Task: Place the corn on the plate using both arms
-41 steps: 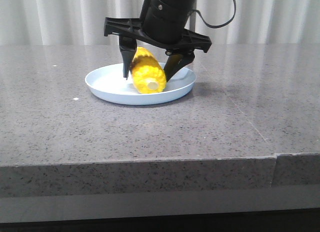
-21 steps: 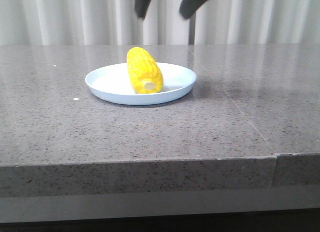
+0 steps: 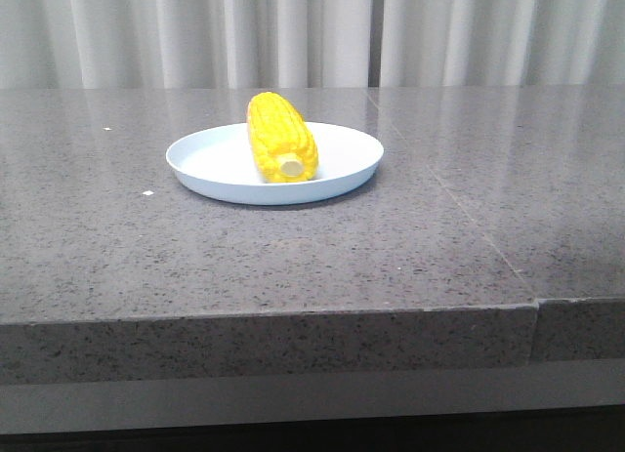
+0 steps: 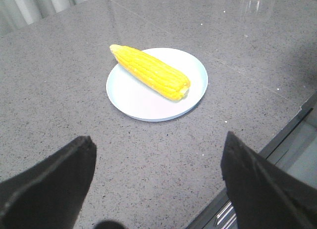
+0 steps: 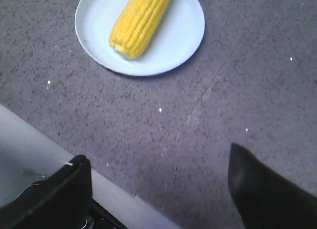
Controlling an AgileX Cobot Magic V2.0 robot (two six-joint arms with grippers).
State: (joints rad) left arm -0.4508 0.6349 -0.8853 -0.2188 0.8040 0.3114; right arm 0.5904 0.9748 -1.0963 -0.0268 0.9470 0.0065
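The yellow corn (image 3: 280, 138) lies on the pale blue plate (image 3: 215, 159) on the grey table, its cut stem end toward the front edge. It also shows in the left wrist view (image 4: 150, 71) on the plate (image 4: 143, 101) and in the right wrist view (image 5: 139, 22) on the plate (image 5: 178, 36). My left gripper (image 4: 158, 146) is open and empty, high above the table and apart from the plate. My right gripper (image 5: 157, 160) is open and empty, above the table's front edge. Neither gripper shows in the front view.
The grey speckled stone table (image 3: 439, 227) has a seam line to the right of the plate (image 3: 469, 227). Its front edge (image 3: 293, 320) is near. White curtains (image 3: 195, 32) hang behind. The table's edge shows in the right wrist view (image 5: 44, 140).
One gripper let go of the corn on the plate, rose and left the front view. The corn stays lying on the plate.
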